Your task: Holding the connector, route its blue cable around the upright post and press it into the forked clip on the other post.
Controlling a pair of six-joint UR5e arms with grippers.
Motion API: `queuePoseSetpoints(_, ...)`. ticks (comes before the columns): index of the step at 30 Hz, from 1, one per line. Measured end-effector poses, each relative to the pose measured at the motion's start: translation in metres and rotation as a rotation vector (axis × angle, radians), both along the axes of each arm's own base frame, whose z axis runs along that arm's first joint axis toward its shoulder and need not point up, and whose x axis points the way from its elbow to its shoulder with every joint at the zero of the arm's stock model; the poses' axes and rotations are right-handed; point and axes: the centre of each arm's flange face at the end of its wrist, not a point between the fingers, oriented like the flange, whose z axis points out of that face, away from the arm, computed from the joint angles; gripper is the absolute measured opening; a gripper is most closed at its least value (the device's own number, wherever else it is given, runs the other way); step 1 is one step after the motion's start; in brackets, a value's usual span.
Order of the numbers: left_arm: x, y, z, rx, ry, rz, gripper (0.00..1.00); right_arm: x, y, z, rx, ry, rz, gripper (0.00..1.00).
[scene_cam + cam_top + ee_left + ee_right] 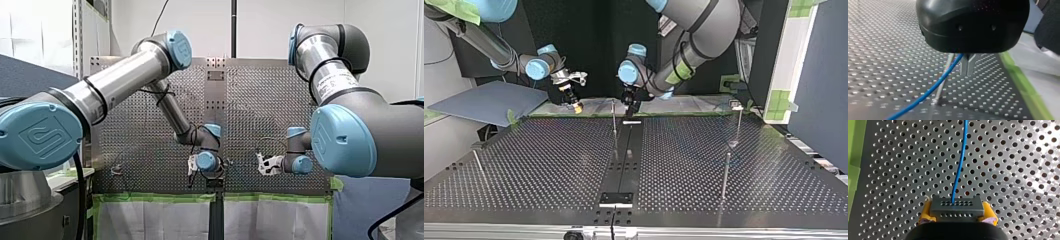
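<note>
Two grippers on this: my right gripper is clamping the connector between its yellow pads, blue cable running straight ahead from it. In the top view the upright post is standing between the grippers, my left gripper sitting just beside it, so that arm's nearer. Can't tell if the left one's gripping anything. Left wrist view: cable's crossing the post.

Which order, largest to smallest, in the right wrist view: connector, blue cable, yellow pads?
1. connector: largest by area.
2. blue cable: longer, but thin.
3. yellow pads: smallest, only their edges show beside the connector.
</note>
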Motion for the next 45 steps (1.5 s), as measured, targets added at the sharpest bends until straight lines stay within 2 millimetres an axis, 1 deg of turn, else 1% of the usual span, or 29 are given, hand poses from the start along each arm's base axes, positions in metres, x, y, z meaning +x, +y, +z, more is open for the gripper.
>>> queuePoseSetpoints(4,0.001,-0.001,-0.004,0.001,0.004,-0.003,0.00,-0.001,-0.001,0.000,0.000,0.000,-0.003,0.00)
queuePoseSetpoints(25,0.025,0.004,0.008,-0.031,0.001,0.018,0.00,-0.006,-0.006,0.001,-0.007,-0.016,-0.016,0.00)
queuePoseSetpoints(29,0.029,0.003,0.011,-0.038,0.000,0.019,0.00,-0.010,-0.010,0.003,-0.015,-0.027,-0.031,0.00)
queuePoseSetpoints(42,0.035,0.006,0.013,-0.052,-0.001,0.024,0.00,-0.016,-0.018,0.005,-0.031,-0.053,-0.051,0.00)
queuePoseSetpoints(43,0.035,0.007,0.013,-0.053,0.000,0.024,0.03,-0.016,-0.018,0.005,-0.031,-0.054,-0.051,0.00)
queuePoseSetpoints(44,0.036,0.007,0.013,-0.054,0.001,0.025,0.03,-0.016,-0.018,0.005,-0.031,-0.053,-0.051,0.00)
queuePoseSetpoints(45,0.036,0.007,0.013,-0.055,0.001,0.025,0.14,-0.016,-0.018,0.005,-0.030,-0.053,-0.052,0.00)
